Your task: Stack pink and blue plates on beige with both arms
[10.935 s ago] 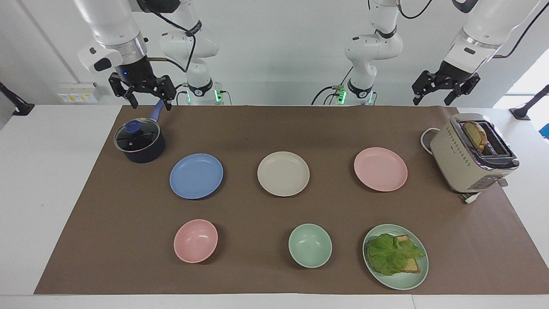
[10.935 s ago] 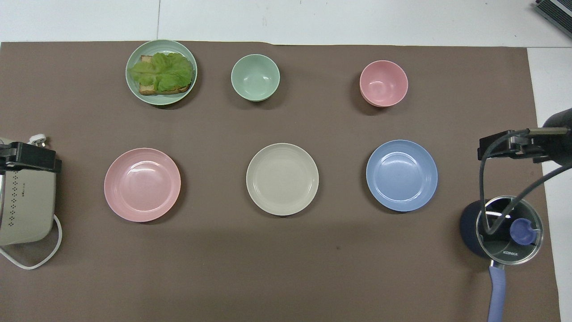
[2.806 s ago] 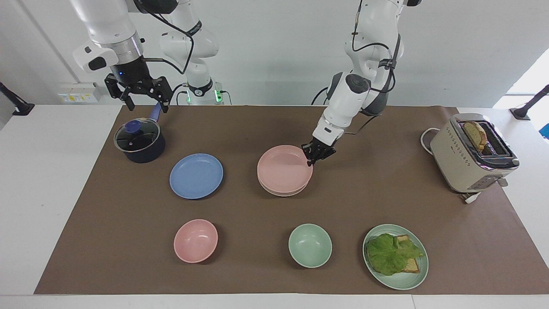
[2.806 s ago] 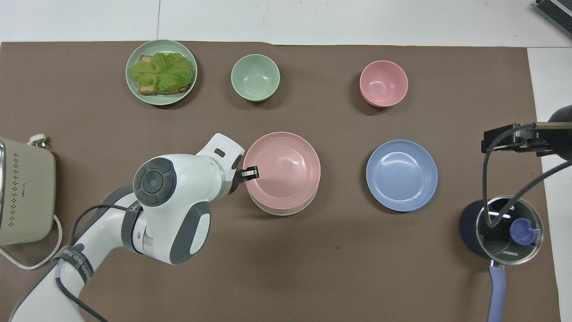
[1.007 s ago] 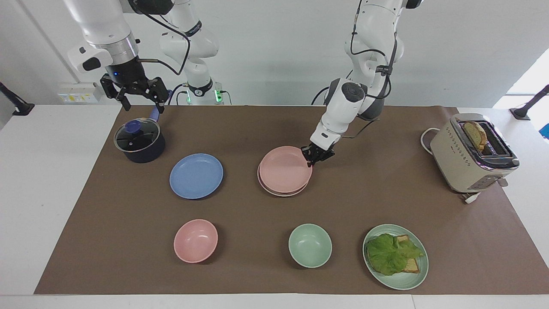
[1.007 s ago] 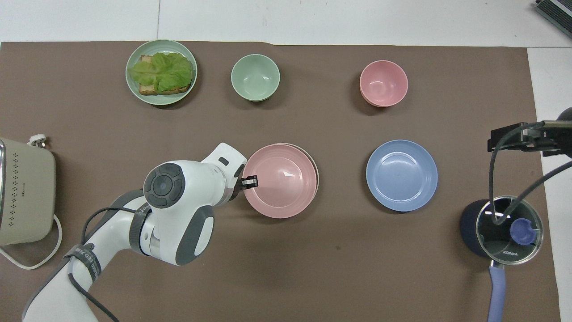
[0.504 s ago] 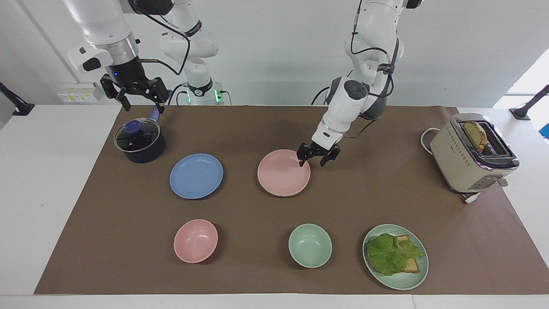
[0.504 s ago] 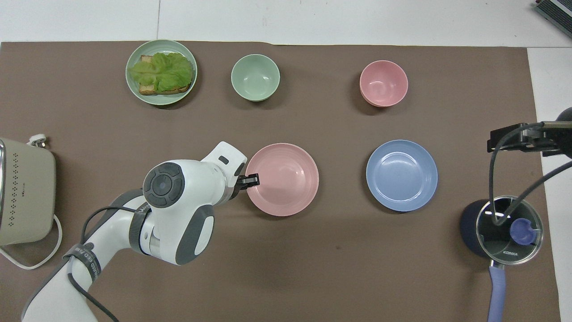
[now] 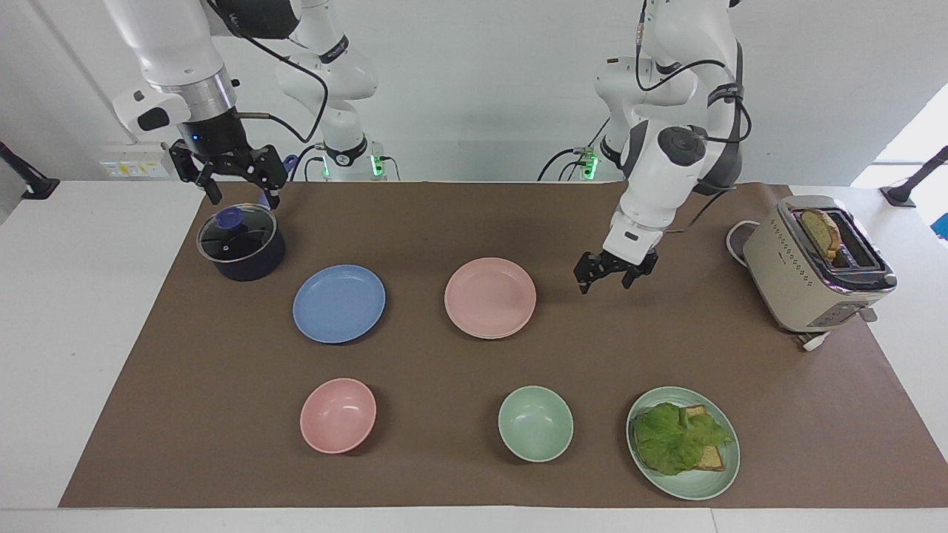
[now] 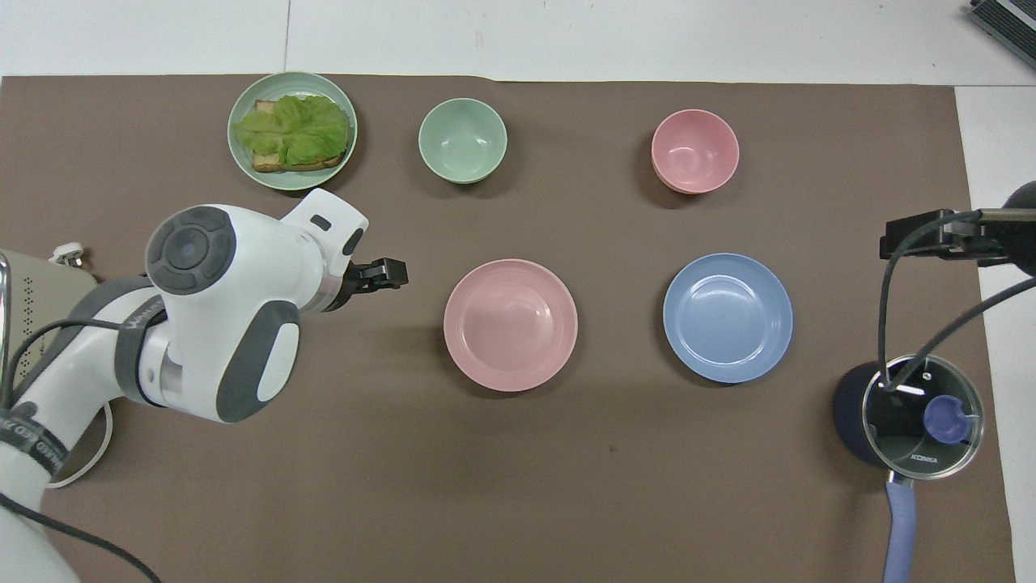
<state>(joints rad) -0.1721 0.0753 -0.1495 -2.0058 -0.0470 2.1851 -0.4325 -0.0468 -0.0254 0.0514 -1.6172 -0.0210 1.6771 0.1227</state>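
Note:
The pink plate [image 9: 490, 297] [image 10: 511, 325] lies flat mid-table and covers the beige plate, which is hidden beneath it. The blue plate [image 9: 339, 303] [image 10: 728, 317] rests on the mat beside it, toward the right arm's end. My left gripper [image 9: 604, 284] [image 10: 395, 274] hangs open and holds nothing. It is over bare mat between the pink plate and the toaster, clear of the plate's rim. My right gripper [image 9: 235, 189] [image 10: 919, 240] waits open above the mat beyond the pot, away from its handle.
A dark pot with a glass lid [image 9: 239, 244] stands at the right arm's end, a toaster [image 9: 815, 263] with bread at the left arm's end. Farther from the robots are a pink bowl [image 9: 338, 414], a green bowl [image 9: 535, 423] and a green plate [image 9: 707, 485] of lettuce on toast.
The left gripper opened and let go of the pink plate, which settled flat on the beige one. It then rose and pulled away toward the toaster. The right gripper barely moved.

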